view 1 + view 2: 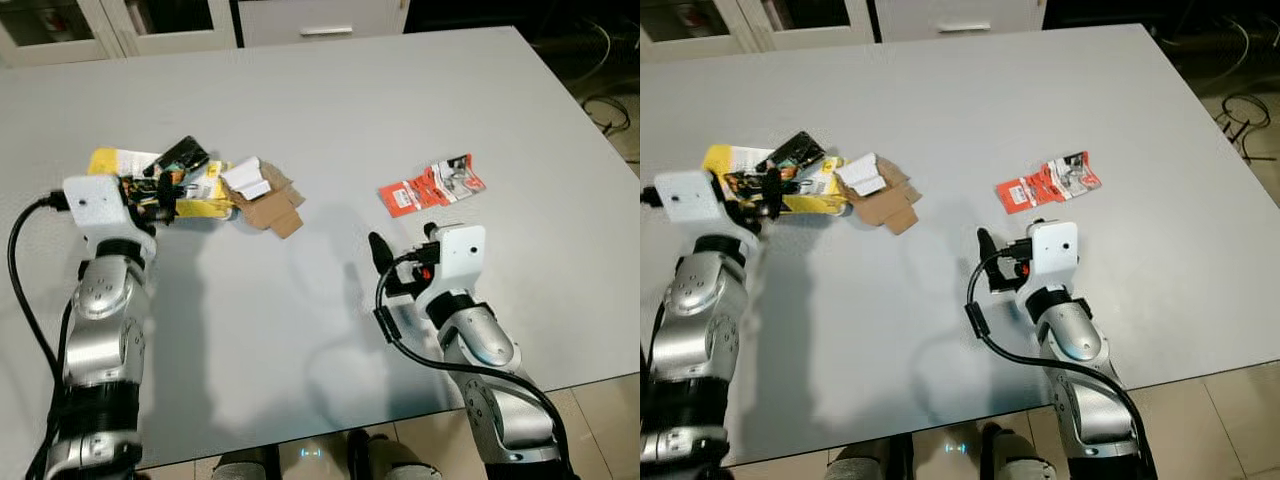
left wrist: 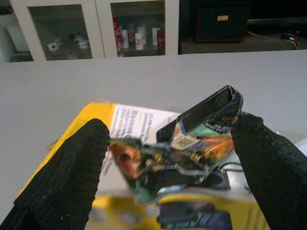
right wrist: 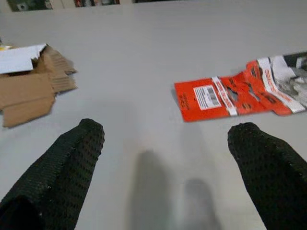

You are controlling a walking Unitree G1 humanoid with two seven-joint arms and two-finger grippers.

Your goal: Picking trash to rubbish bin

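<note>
A wide grey table (image 1: pixel 330 120) fills the room ahead of us, with white cabinets (image 1: pixel 120 25) along the far wall. On the left, our left gripper (image 2: pixel 168 158) has its fingers spread around a crumpled colourful wrapper (image 2: pixel 177 153) lying on a yellow package (image 1: pixel 205 195), beside a torn cardboard box (image 1: pixel 268 205). Our right gripper (image 3: pixel 165 153) hovers with fingers apart, just near of the red blister card (image 1: pixel 432 185). We judge the first grasp is in hand; next we must close on the wrapper and lift.
</note>
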